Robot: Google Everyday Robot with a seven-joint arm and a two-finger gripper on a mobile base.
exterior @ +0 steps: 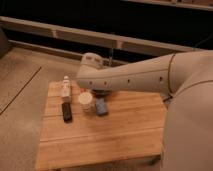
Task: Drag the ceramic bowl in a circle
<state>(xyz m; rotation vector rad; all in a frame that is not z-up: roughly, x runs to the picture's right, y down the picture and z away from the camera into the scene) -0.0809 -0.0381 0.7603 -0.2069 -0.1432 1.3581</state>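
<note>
The ceramic bowl [103, 93] shows only as a dark sliver at the back of the wooden table [120, 135]; the arm covers most of it. My beige arm reaches in from the right across the table's far edge. The gripper [93, 70] at its rounded end sits right above the bowl. From this view I cannot tell whether it touches the bowl.
A small white cup [86, 100] stands just in front of the bowl, with a blue object [101, 106] beside it. A white bottle [65, 88] and a black bar-shaped item [66, 111] lie near the table's left edge. Dark shelving runs along the back.
</note>
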